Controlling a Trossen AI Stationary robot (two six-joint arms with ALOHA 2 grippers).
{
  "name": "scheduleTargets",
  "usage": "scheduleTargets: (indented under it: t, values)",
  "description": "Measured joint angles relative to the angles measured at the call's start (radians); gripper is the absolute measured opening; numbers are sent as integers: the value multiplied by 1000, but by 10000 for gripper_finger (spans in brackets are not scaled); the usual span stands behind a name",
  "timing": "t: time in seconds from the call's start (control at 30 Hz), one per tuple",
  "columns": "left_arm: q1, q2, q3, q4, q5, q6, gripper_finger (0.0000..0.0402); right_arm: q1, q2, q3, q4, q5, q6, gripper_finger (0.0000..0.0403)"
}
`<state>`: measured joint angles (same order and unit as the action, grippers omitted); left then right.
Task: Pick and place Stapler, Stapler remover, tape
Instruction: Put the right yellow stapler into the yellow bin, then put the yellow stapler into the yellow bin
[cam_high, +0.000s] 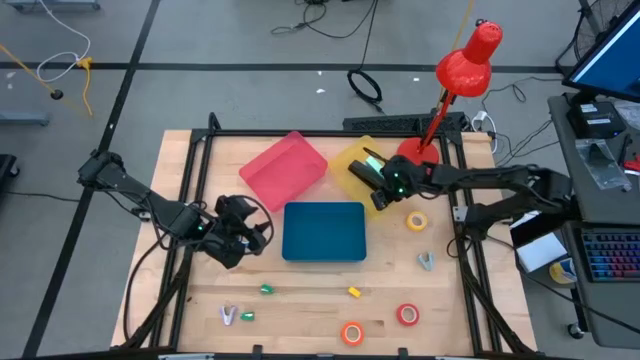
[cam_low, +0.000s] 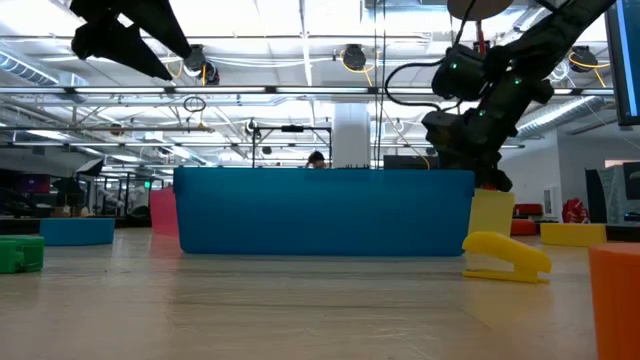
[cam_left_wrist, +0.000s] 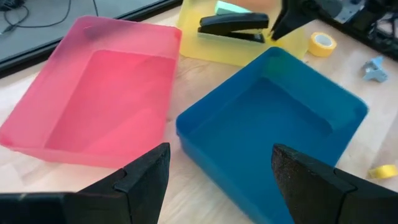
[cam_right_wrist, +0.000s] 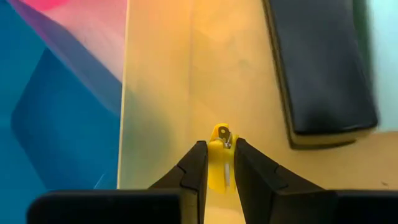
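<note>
My right gripper (cam_right_wrist: 216, 146) hangs over the yellow tray (cam_high: 352, 152), shut on a small yellow stapler remover (cam_right_wrist: 221, 168). A black stapler (cam_right_wrist: 323, 68) lies flat on that tray's floor beside it. My left gripper (cam_left_wrist: 217, 168) stands open and holds nothing, above the table left of the blue tray (cam_high: 323, 232). A yellow tape roll (cam_high: 416, 221) lies flat right of the blue tray. A red roll (cam_high: 407, 315) and an orange roll (cam_high: 352, 333) lie near the front edge. Grey stapler removers (cam_high: 426, 261) (cam_high: 229, 316) lie on the table. My right gripper pinches the yellow stapler remover between its two fingertips (cam_right_wrist: 196, 165), near the end with the metal part (cam_right_wrist: 222, 138). The fingers slant down from the table's right side. The remover is lifted clear above the yellow tray's floor.
A red tray (cam_high: 283, 165) stands at the back, left of the yellow one. A red desk lamp (cam_high: 462, 75) rises at the back right. Small green bits (cam_high: 267, 289) and a yellow bit (cam_high: 354, 292) lie in front of the blue tray.
</note>
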<state>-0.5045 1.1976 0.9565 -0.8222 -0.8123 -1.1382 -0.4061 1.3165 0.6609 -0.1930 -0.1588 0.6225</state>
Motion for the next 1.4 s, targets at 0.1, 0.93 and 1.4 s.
scheduleTargets:
  t: [0.1, 0.93, 1.4]
  values:
    - [0, 0, 0, 28, 0, 13, 274, -7, 8, 0, 3, -3, -15, 63]
    - [0, 0, 0, 49, 2, 17, 274, -7, -63, -1, 66, -34, -11, 116]
    - [0, 0, 0, 64, 34, 83, 273, 263, -325, -1, 242, -239, -13, 116]
